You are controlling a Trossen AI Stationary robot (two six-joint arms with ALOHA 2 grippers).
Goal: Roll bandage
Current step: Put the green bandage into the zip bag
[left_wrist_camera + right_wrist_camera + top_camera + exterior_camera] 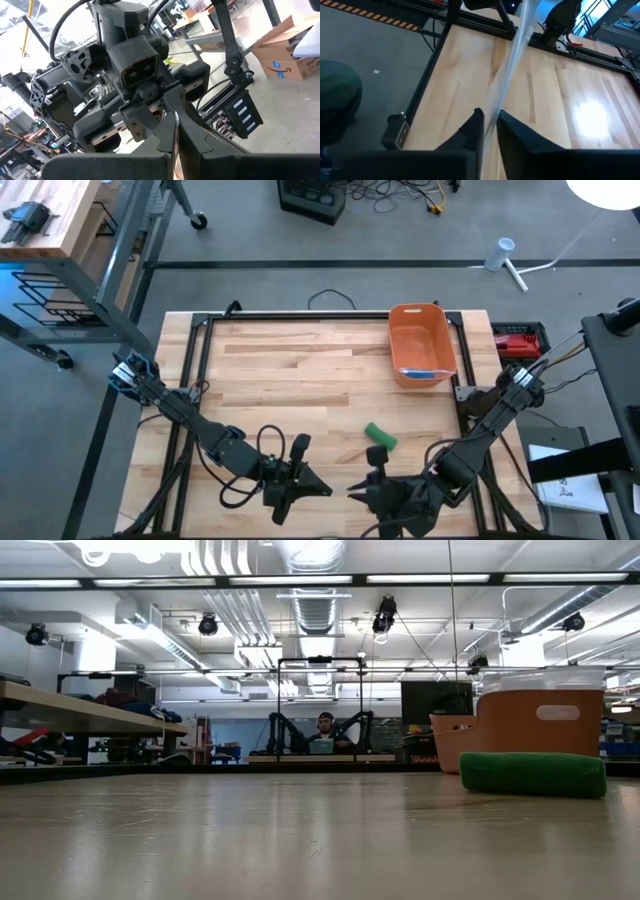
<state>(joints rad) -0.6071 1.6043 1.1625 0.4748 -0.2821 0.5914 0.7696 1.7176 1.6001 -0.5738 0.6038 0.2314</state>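
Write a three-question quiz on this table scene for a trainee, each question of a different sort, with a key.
1. True or false: the green bandage roll lies inside the orange bin.
2. Where do both grippers sit? A. at the table's near edge B. over the bin C. at the far edge
3. Fill in: the left gripper is ____.

Key:
1. False; it lies on the wooden table, apart from the bin.
2. A; the left gripper and right gripper point at each other there.
3. Shut.
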